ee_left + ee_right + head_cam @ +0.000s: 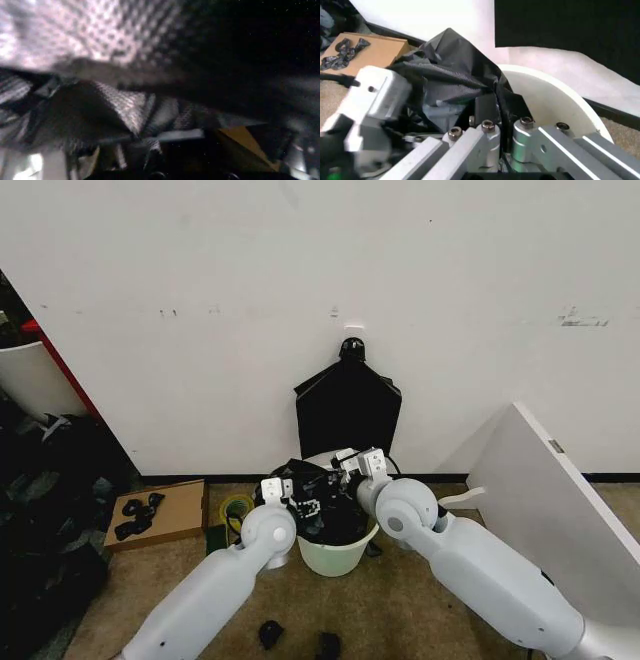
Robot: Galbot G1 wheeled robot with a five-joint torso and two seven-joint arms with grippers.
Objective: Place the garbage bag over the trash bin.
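Observation:
The trash bin is a round white bucket standing on the floor by the wall. The garbage bag, black and crinkled, is bunched in and above its mouth. My right gripper is at the far rim; in the right wrist view the gripper is shut on a fold of the garbage bag just inside the bin's rim. My left gripper reaches into the bag from the left side of the bin. In the left wrist view the bag's film lies pressed close to the camera.
A flat black bundle with a pointed top hangs on the wall behind the bin. A slanted white board stands to the right. On the left are a cardboard box and a tape roll. Small black objects lie on the floor in front.

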